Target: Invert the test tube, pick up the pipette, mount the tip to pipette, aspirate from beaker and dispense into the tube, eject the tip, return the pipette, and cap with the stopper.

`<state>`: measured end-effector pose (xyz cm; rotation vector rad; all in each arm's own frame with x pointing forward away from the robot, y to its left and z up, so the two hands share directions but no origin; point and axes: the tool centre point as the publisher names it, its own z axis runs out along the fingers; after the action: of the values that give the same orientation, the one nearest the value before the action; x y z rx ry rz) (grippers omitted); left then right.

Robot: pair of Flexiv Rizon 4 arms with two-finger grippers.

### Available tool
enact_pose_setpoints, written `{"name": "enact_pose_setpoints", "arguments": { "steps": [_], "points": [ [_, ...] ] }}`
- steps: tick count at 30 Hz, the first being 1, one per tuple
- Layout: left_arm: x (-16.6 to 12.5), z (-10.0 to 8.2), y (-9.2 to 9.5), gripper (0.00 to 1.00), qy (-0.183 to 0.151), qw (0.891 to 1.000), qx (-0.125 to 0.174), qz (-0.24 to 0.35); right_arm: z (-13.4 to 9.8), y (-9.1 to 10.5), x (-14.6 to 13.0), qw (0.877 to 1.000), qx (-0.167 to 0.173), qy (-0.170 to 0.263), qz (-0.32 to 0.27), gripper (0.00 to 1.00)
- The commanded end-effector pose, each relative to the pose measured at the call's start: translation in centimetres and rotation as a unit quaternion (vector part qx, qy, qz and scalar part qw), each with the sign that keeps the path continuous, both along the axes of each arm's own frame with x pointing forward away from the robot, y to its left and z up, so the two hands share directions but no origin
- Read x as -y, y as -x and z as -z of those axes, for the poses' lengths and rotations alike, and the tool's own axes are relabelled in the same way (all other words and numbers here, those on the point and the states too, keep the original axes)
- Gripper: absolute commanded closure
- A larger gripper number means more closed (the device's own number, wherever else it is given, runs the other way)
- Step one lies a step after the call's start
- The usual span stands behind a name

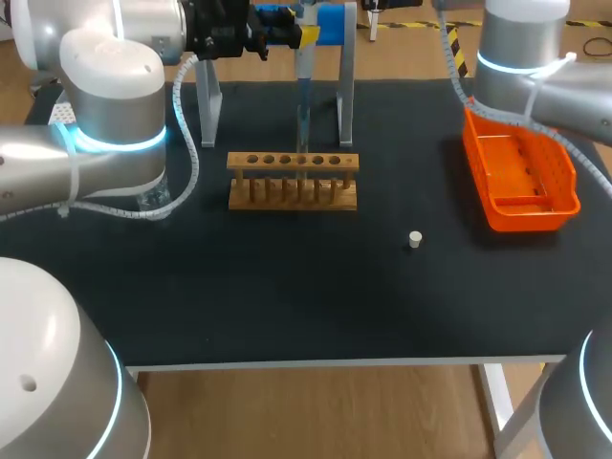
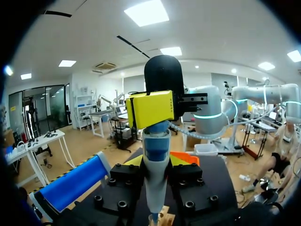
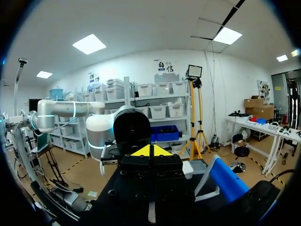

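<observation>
Left pincer (image 2: 155,161) grips the pipette (image 2: 156,188) upright over the wooden rack (image 1: 292,182); right pincer (image 3: 150,151) is closed on nothing.

The pipette's grey body passes between the left pincer's fingers, with the right pincer's yellow tips and black body beyond them. Its thin lower end reaches the rack directly under the pincer. Whether a tube stands there cannot be told. The white stopper (image 1: 415,239) lies on the table well apart from that pincer, and the orange tray (image 1: 521,177) is farther off. The right pincer's yellow tips meet.
</observation>
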<state>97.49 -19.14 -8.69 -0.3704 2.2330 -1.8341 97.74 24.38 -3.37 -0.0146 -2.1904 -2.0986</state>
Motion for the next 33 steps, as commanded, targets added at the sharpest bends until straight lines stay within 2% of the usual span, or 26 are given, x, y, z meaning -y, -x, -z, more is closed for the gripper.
{"name": "enact_pose_setpoints", "arguments": {
  "steps": [1, 9, 10, 12, 13, 18, 23, 28, 33],
  "points": [
    [0.0, -0.8, -0.2, 1.00, 0.001, 1.000, 0.001, -0.001, -0.2, 0.4, 0.5, 1.000, 0.010, -0.004, 0.001, 1.00],
    [0.0, -0.8, -0.2, 1.00, 0.001, 1.000, 0.001, -0.001, -3.3, 1.1, 1.2, 0.999, 0.052, 0.000, 0.000, 1.00],
    [0.0, -0.8, -0.2, 1.00, 0.001, 1.000, 0.001, -0.001, -3.6, 1.3, 1.3, 0.998, 0.059, 0.003, 0.001, 0.97],
    [0.0, -0.8, -0.2, 1.00, 0.001, 1.000, 0.001, -0.001, -4.1, 1.7, 1.8, 0.997, 0.071, 0.006, 0.000, 0.50],
    [0.0, -0.8, -0.2, 1.00, 0.001, 1.000, 0.001, -0.001, -4.2, 1.9, 2.2, 0.997, 0.075, 0.009, 0.002, 0.00],
    [0.0, -0.8, -0.2, 1.00, 0.001, 1.000, 0.001, -0.001, -3.9, 2.6, 4.3, 0.995, 0.096, 0.027, 0.014, 0.00],
    [0.0, -0.8, -0.2, 1.00, 0.001, 1.000, 0.001, -0.001, -2.4, 3.2, 7.1, 0.993, 0.104, 0.051, 0.031, 0.00],
    [0.0, -0.8, -0.2, 1.00, 0.001, 1.000, 0.001, -0.001, 0.6, 3.2, 9.6, 0.992, 0.098, 0.074, 0.032, 0.00],
    [0.0, -0.8, -0.2, 1.00, 0.001, 1.000, 0.001, -0.001, 5.1, 3.3, 10.9, 0.988, 0.101, 0.112, 0.017, 0.00]
  ]
}}
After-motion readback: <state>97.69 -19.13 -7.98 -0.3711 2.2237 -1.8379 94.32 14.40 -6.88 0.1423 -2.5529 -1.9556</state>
